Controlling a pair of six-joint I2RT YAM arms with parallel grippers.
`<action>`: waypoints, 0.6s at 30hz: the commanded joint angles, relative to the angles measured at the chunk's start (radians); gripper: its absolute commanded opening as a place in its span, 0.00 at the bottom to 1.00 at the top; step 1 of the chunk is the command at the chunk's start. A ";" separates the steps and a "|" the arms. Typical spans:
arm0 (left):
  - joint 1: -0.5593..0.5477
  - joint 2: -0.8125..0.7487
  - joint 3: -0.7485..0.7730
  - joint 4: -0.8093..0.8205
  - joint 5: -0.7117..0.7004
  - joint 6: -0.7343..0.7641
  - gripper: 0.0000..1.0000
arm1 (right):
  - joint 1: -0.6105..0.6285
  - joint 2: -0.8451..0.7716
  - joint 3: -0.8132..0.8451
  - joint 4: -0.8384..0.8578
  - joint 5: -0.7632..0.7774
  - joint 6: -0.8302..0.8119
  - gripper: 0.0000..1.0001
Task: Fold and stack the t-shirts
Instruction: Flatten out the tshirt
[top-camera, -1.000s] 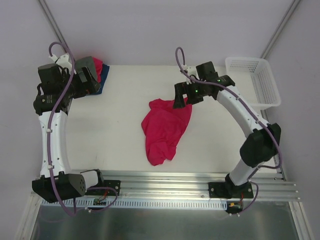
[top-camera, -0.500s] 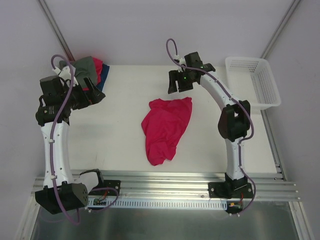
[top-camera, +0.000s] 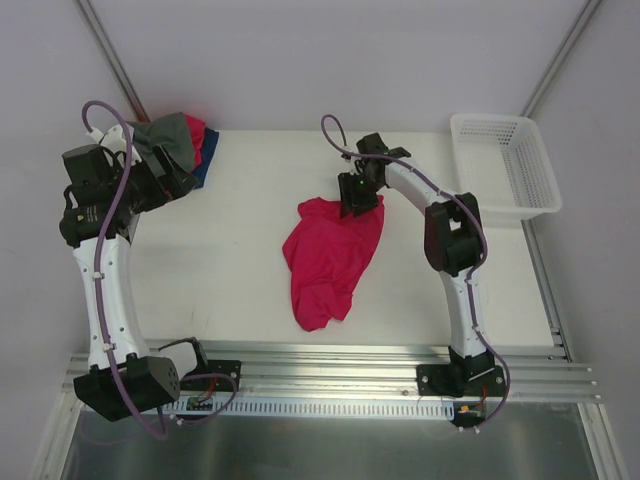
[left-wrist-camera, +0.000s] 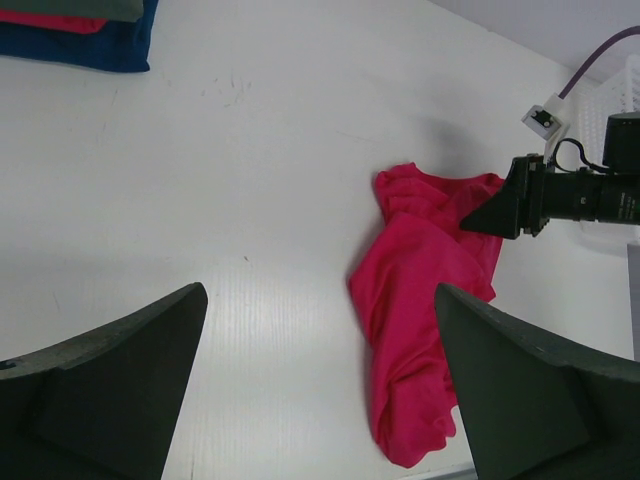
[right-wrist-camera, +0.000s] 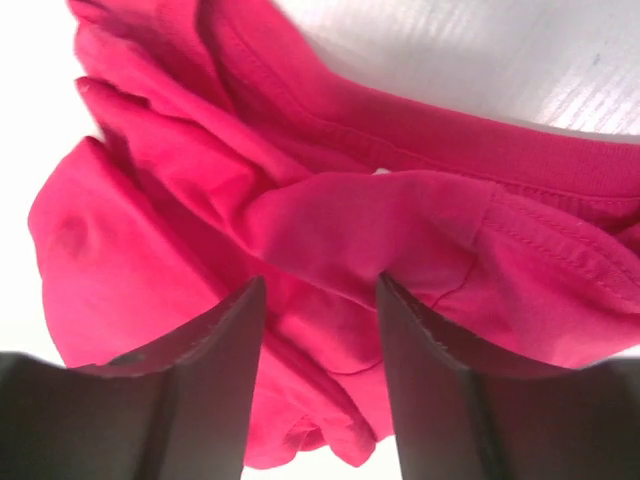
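A crumpled crimson-red cloth t-shirt (top-camera: 330, 260) lies mid-way across the flat white table (top-camera: 240, 250), running from the far middle toward the near edge. At the far left corner sits a pile of folded grey-green, red and dark blue cloth shirts (top-camera: 195, 145), the grey-green on top. The white plastic lattice basket (top-camera: 505, 160) stands at the far right corner, well apart from both.

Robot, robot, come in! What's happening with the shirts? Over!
Left fingers open. Right fingers astride a fold of the red shirt, grip unclear. Shirt crumpled, not folded. Nothing blocking.

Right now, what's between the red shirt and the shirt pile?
Nothing: bare table runs from the red shirt to the shirt pile, in the top view.
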 joint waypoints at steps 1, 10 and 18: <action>0.021 0.002 0.040 0.008 0.029 -0.021 0.99 | -0.006 0.007 0.015 -0.003 0.018 0.007 0.49; 0.029 0.026 0.036 0.013 0.045 -0.042 0.99 | -0.021 -0.024 0.010 0.002 0.036 -0.010 0.00; 0.026 0.106 0.054 0.057 0.096 -0.083 0.99 | -0.159 -0.342 -0.097 -0.058 0.048 0.010 0.01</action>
